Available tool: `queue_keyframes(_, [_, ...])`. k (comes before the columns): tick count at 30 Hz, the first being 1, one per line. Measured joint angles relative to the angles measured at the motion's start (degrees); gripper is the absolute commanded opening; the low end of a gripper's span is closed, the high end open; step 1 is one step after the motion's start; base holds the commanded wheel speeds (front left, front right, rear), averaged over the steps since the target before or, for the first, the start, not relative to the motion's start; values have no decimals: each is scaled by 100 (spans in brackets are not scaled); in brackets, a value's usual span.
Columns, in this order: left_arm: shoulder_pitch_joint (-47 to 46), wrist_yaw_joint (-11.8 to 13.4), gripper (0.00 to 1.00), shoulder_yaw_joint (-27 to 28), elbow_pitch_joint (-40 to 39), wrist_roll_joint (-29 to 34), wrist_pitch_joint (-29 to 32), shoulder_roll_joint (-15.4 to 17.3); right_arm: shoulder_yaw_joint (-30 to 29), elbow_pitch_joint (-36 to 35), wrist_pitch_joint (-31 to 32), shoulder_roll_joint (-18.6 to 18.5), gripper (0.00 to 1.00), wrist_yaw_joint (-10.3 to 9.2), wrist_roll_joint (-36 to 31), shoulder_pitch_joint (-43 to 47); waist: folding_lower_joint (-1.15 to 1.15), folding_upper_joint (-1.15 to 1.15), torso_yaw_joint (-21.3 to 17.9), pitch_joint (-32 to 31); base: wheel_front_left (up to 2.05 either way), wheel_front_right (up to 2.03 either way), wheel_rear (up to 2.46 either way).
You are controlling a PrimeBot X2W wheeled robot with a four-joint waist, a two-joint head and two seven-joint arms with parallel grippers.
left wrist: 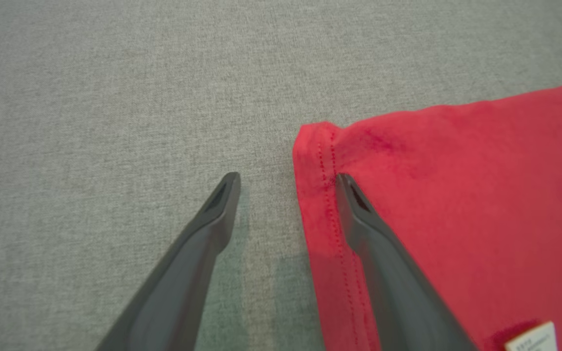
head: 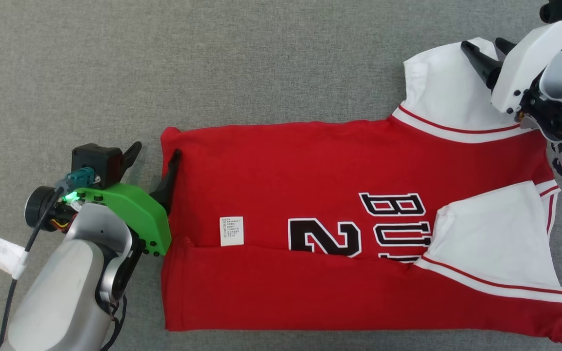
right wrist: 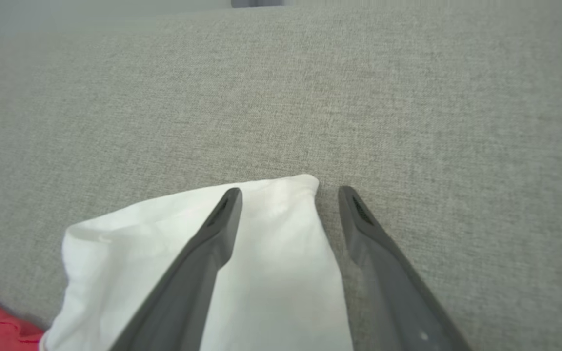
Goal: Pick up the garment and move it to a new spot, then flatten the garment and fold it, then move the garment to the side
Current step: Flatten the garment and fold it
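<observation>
Head view looks straight down over the whole garment (head: 310,185); each wrist view sits low and close, sharing one garment corner with it

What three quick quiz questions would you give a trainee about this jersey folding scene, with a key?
1. True or false: the left gripper is shut on the hem of the red jersey.
2. The right gripper straddles a corner of: A) the care label, B) the upper white sleeve, C) the printed number.
3. In the head view, which long edge of the jersey is already folded over?
Key: 1 false, it stands open; 2 B; 3 the lower one.
</observation>
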Motion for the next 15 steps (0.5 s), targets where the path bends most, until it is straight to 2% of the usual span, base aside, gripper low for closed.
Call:
queue_keyframes(9, [-200,-152,100,-36,-11,-140,-68,-145,263,263,168,-9,100,0,240,-187,0,0,-47,84,0,0,0])
queue_keyframes(14, [-318,-155,100,-65,81,-274,136,-157,454,242,247,-34,100,0,427,-216,0,0,-68,105,0,0,0])
queue_keyframes(15, [-338,-186,100,-66,125,-326,213,-164,485,241,263,-41,94,0,452,-227,0,0,-69,111,0,0,0])
